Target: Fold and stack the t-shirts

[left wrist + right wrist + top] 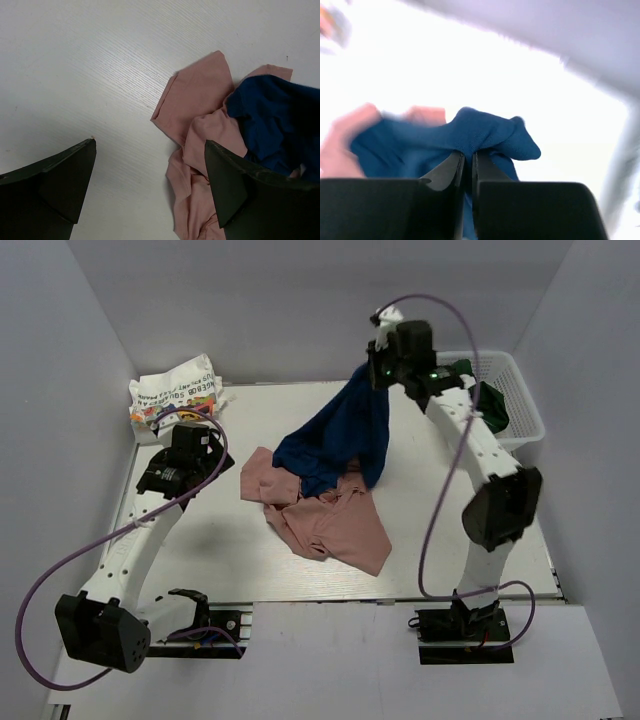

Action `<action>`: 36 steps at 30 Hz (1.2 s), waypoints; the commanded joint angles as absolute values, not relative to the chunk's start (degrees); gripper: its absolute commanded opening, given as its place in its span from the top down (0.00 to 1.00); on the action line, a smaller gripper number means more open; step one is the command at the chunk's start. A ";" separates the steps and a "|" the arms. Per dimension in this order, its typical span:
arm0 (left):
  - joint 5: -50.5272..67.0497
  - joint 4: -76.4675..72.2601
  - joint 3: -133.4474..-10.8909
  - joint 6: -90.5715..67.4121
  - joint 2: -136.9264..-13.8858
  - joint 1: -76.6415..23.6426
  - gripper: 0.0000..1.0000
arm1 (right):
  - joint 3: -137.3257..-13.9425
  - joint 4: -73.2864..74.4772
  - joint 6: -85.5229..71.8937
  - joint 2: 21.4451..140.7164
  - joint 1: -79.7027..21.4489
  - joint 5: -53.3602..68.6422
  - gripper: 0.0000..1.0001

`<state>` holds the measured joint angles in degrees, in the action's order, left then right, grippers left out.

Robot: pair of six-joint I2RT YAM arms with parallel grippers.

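My right gripper (375, 370) is shut on the navy blue t-shirt (335, 435) and holds it up by one edge, so it hangs down onto the crumpled dusty pink t-shirt (325, 520) at mid table. In the right wrist view the navy cloth (485, 132) is pinched between the jaws (468, 157). My left gripper (168, 475) is open and empty, above bare table left of the pink shirt (200, 107). The navy shirt (277, 120) shows at right in the left wrist view. A white t-shirt with colourful print (175, 392) lies folded at the back left. A dark green t-shirt (485, 400) lies in the basket.
A white plastic mesh basket (525, 405) stands at the back right. Grey walls close in the table on the left, back and right. The table's front edge (330, 602) runs just ahead of the arm bases.
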<state>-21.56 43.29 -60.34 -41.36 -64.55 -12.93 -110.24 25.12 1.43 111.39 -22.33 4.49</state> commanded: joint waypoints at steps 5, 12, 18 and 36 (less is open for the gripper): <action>-21.36 43.07 -60.21 -40.96 -61.18 -13.18 0.01 | -116.01 12.93 5.62 95.73 -20.39 -4.78 1.00; -22.94 44.74 -60.21 -40.96 -61.17 -13.18 0.01 | -124.62 2.92 11.05 97.55 -15.22 -20.36 1.00; -24.52 44.74 -60.21 -40.96 -61.69 -13.18 0.01 | -129.20 -8.34 18.62 99.84 -9.68 -27.15 1.00; -26.72 43.78 -60.83 -39.82 -61.44 -13.18 0.01 | -109.20 -15.30 16.54 103.36 3.25 -25.75 1.00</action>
<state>-25.76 45.63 -60.36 -40.97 -63.66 -12.93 -114.45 -13.67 20.99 103.85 2.94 -26.55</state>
